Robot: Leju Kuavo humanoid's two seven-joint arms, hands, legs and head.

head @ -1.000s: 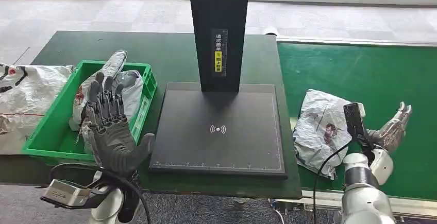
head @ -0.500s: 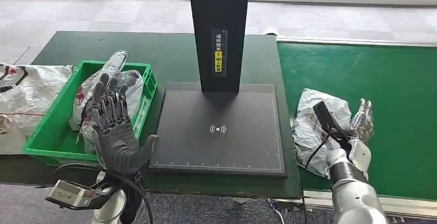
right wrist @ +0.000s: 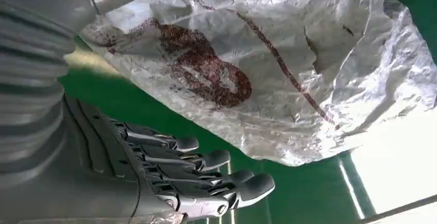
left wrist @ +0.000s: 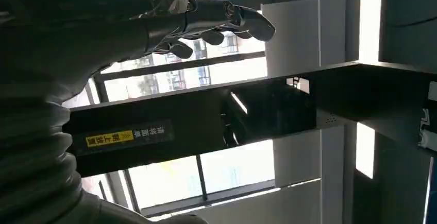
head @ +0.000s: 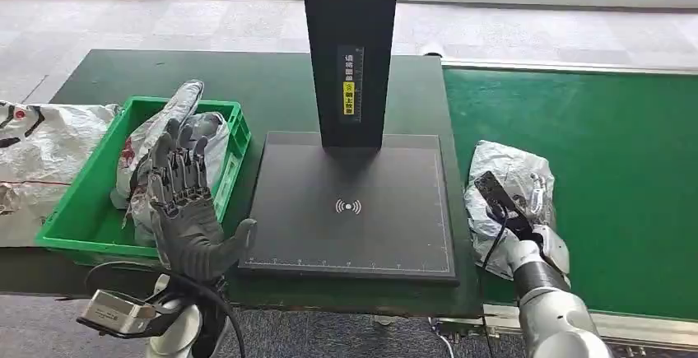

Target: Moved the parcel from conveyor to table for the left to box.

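The green conveyor (head: 609, 152) runs along the right of the dark worktop (head: 247, 86), and on the worktop stand a black scanner stand (head: 350, 202) and a green crate (head: 74, 226) already holding bagged parcels. The step in hand looks like the reach-and-grasp: the parcel (head: 506, 189) lies on the conveyor's near left edge, just beside the scanner base, not yet lifted. The right hand (head: 527, 210) is over the parcel's near side, its fingers (right wrist: 206, 159) extended and apart, with green belt visible between them and the bag, so nothing is gripped. The next move, I judge, calls for closing on the loose wrapping and carrying it left onto the worktop. The left hand (head: 185, 210) hovers raised by the crate, fingers spread, empty. The parcel is a crumpled silvery-white plastic bag with a reddish printed mark; it looks soft and slippery.
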